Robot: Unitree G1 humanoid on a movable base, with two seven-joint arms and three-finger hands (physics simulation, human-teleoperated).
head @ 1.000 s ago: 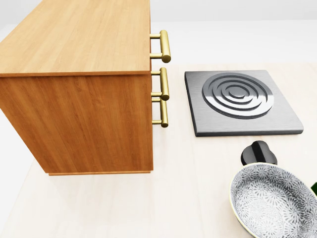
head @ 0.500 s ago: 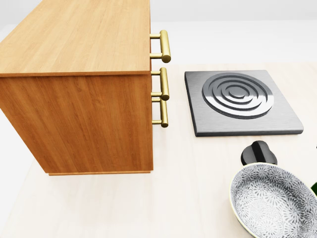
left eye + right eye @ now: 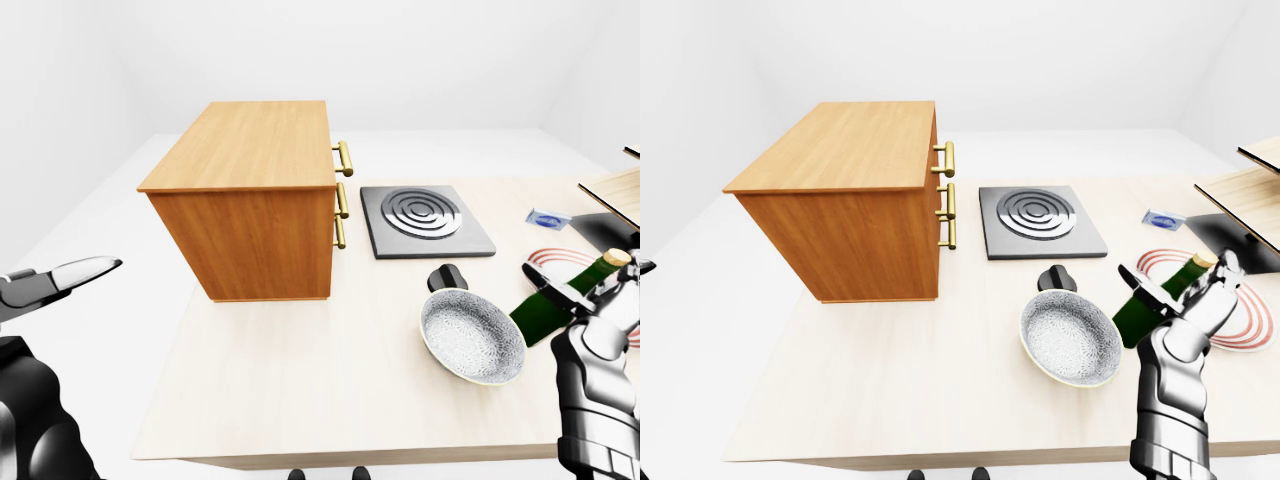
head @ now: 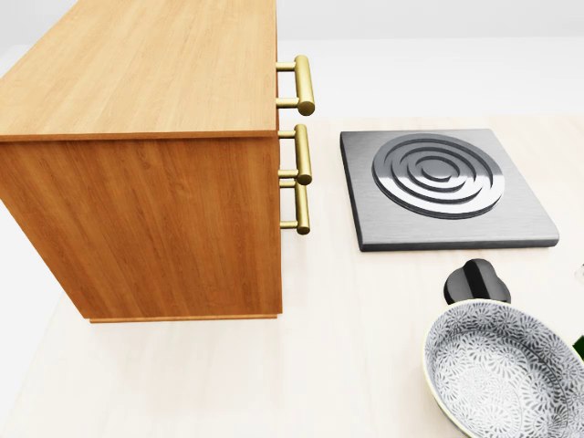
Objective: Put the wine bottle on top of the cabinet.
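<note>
The green wine bottle (image 3: pixel 1148 305) lies tilted at the table's right side, its gold-capped neck pointing up and right over a red-ringed plate (image 3: pixel 1248 322). My right hand (image 3: pixel 1180 282) is at the bottle with its fingers (image 3: pixel 1140 285) spread about the glass, open rather than curled round it. My left hand (image 3: pixel 70 274) hovers open off the table's left, holding nothing. The wooden cabinet (image 3: pixel 250 190) with brass handles stands at the table's upper left, its flat top (image 4: pixel 146 64) bare. The head view shows only a green sliver of the bottle at its right edge.
A patterned bowl (image 3: pixel 472 335) sits just left of the bottle, with a black knob (image 3: pixel 447 277) above it. A metal hob plate (image 3: pixel 425 218) lies right of the cabinet. A small blue item (image 3: pixel 547 218) and wooden shelves (image 3: pixel 1250 190) are at the far right.
A small piece of my right hand has edged into the head view's right border. The cabinet, hob, bowl and bottle sliver have not moved.
</note>
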